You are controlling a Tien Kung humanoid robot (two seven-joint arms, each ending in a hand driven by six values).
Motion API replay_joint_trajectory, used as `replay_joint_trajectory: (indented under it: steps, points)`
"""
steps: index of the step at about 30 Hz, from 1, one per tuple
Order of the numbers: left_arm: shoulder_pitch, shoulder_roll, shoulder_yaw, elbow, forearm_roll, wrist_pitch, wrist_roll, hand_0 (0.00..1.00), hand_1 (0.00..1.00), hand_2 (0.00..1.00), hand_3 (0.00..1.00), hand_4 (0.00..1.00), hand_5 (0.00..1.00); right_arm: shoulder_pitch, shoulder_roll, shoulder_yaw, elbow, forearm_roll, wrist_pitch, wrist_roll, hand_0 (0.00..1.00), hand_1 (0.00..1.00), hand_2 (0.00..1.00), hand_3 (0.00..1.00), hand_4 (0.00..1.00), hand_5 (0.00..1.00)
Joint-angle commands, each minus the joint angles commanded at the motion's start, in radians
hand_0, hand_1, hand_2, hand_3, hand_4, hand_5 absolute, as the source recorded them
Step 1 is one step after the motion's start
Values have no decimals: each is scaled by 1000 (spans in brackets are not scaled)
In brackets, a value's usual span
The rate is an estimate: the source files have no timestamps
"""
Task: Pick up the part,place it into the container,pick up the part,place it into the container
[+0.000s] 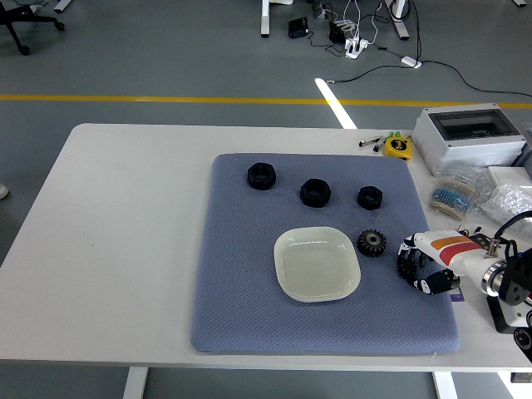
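Black small gear [407, 268] sits between the right hand's [426, 268] fingers [434, 281], which clench around it on the mat [249, 316]. Best firm the pinch before lifting toward the dish [287, 249] left of them.

— What's your counter [125, 249] carrying?

— A blue-grey mat [241, 283] covers the middle and right part, reaching almost to the near edge. You've got a yellow tape measure [399, 147] just past the mat's far right corner, with a pen [371, 141] beside it.

— And on your right side?

— A grey box [470, 137] with a clear lid sits at the far right. Nearer you, plastic bags [465, 195] of small parts lie between the box and the mat. A white box [509, 176] sits just behind them.

— Your left side?

— Bare white top, as far as you can see.
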Motion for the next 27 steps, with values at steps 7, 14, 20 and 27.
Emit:
replay_joint_trajectory:
  steps: [7, 14, 20, 27]
  points:
    - [-1, 0, 1, 0, -1, 0, -1, 715, 627, 688, 586, 685, 640, -3, -3, 2, 3, 24, 1, 1, 409, 420, 467, 503, 640, 18]
    - [0, 0, 2, 0, -2, 0, -1, 715, 627, 688, 585, 684, 640, -4, -8, 13, 30, 48, -8, 0, 326, 404, 445, 503, 713, 2]
    - [2, 1, 1, 0, -1, 1, -1, 714, 626, 688, 586, 684, 640, 8, -11, 3, 79, 50, -14, -6, 320, 392, 438, 495, 713, 2]
    - [4, 2, -7, 0, 9, 1, 3, 715, 625, 686, 585, 683, 639, 68, -4, -75, 143, 77, -30, -13, 324, 393, 437, 497, 693, 2]
